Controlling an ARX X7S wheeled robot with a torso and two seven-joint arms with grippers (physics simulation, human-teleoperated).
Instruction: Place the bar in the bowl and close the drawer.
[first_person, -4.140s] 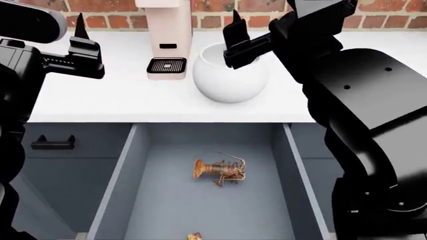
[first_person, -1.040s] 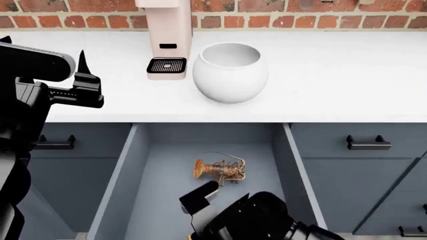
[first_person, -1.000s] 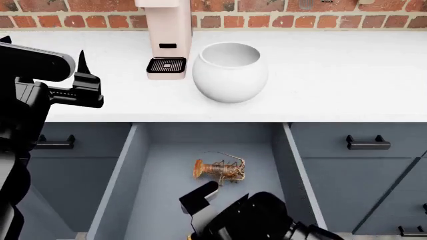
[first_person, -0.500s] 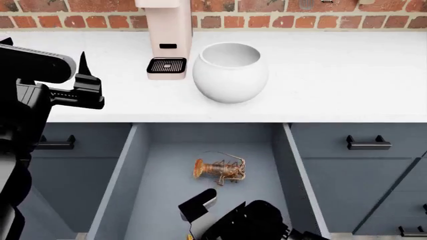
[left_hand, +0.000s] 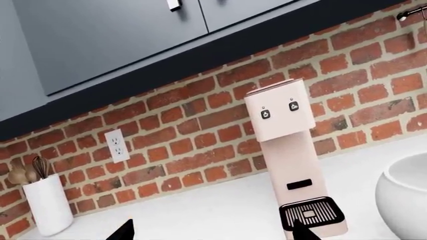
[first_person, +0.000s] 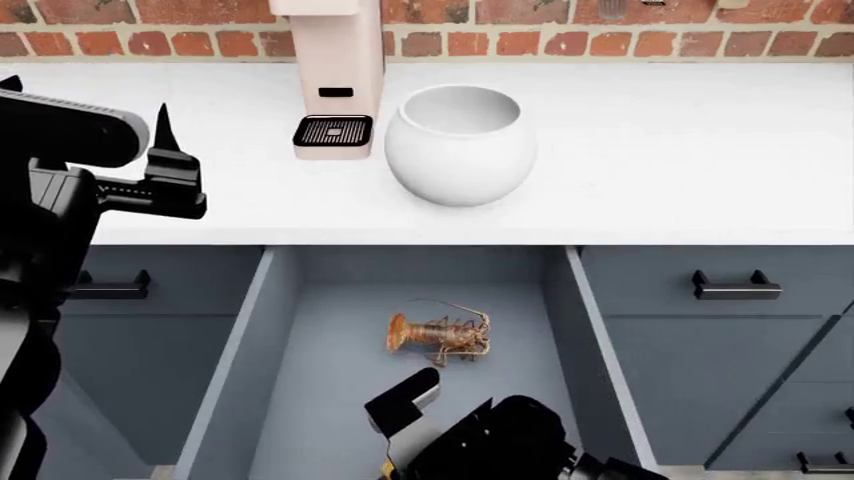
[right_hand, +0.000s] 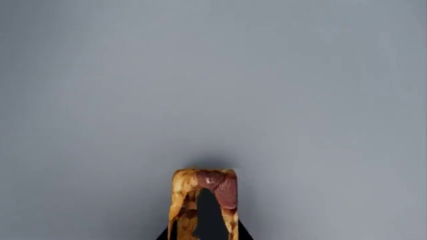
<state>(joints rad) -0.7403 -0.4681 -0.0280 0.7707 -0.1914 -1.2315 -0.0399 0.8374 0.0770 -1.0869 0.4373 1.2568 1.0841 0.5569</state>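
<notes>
Your right gripper is down inside the open drawer, near its front end, and only one black finger and the bulky wrist housing show at the bottom of the head view. In the right wrist view the bar, a brown and reddish piece with a caramel-coloured edge, sits right at the black fingertips against the plain grey drawer floor; you appear to be clamped on it, though the jaws themselves are almost entirely out of the picture. A lobster lies on the drawer floor just beyond your right gripper, toward the back of the drawer, apart from it. The bowl stands on the white countertop above the drawer, its mouth facing up, just beside the pink coffee machine. Your left gripper hangs over the left part of the countertop, well apart from the bowl; its two dark fingertips show spread wide at the edge of the left wrist view, with nothing between them. That view also shows a wall outlet on the brick wall and a white utensil holder.
</notes>
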